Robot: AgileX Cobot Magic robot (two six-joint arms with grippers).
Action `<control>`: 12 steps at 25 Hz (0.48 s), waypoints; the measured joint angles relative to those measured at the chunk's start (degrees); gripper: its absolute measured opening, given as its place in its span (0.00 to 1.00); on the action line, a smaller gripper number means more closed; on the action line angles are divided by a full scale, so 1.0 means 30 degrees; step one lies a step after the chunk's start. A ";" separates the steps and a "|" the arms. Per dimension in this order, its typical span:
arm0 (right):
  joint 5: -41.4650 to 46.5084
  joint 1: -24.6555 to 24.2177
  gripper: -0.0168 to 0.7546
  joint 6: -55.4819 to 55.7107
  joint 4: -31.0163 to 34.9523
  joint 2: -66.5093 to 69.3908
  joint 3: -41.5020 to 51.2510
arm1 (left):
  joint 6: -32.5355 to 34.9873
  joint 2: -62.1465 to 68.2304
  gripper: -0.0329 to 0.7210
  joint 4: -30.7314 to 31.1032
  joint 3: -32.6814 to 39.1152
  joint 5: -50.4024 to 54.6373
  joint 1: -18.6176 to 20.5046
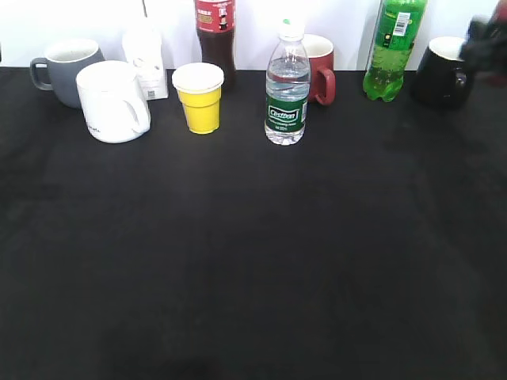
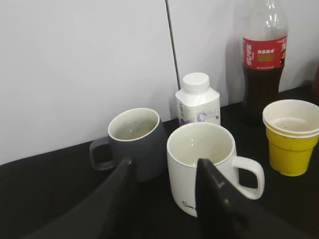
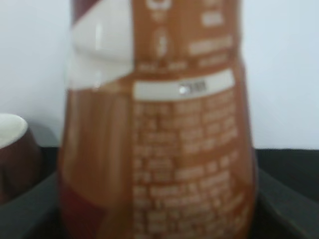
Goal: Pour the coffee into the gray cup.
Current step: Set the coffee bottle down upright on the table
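The gray cup [image 1: 67, 67] stands at the back left of the black table, handle to the left. In the left wrist view it [image 2: 137, 142] is just beyond my left gripper [image 2: 164, 167], which is open and empty, its fingers framing the gap between the gray cup and a white mug [image 2: 199, 159]. The coffee bottle [image 3: 159, 139], with its orange-brown-white label, fills the right wrist view between the fingers of my right gripper [image 3: 157, 199], which touch both its sides. In the exterior view the right gripper [image 1: 482, 43] is a dark blur at the far right edge.
The white mug [image 1: 115, 103] stands in front of the gray cup. Along the back are a white carton [image 1: 146, 63], a yellow cup [image 1: 200, 99], a cola bottle [image 1: 215, 36], a water bottle [image 1: 286, 91], a red mug [image 1: 321, 67], a green bottle [image 1: 392, 51] and a black mug [image 1: 440, 71].
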 joint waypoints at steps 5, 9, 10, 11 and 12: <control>-0.3461 0.0000 0.71 0.1701 -0.1808 0.5581 -0.1285 | 0.0000 0.0000 0.44 -0.0033 0.0000 0.0057 0.0000; -0.3368 0.1032 0.71 0.3067 -0.4200 0.7687 -0.3694 | 0.0000 0.0000 0.44 -0.0033 0.0000 0.0075 0.0000; -0.3368 0.1277 0.71 0.3083 -0.4219 0.7902 -0.3949 | 0.0000 0.0000 0.44 -0.0033 0.0000 0.0075 0.0000; -0.3368 0.1729 0.71 0.3103 -0.4277 0.8431 -0.4433 | 0.0000 0.0000 0.44 -0.0033 0.0000 0.0075 0.0000; -0.3318 0.2128 0.71 0.3117 -0.4299 0.9111 -0.4900 | 0.0000 0.0000 0.44 -0.0033 0.0000 0.0075 0.0000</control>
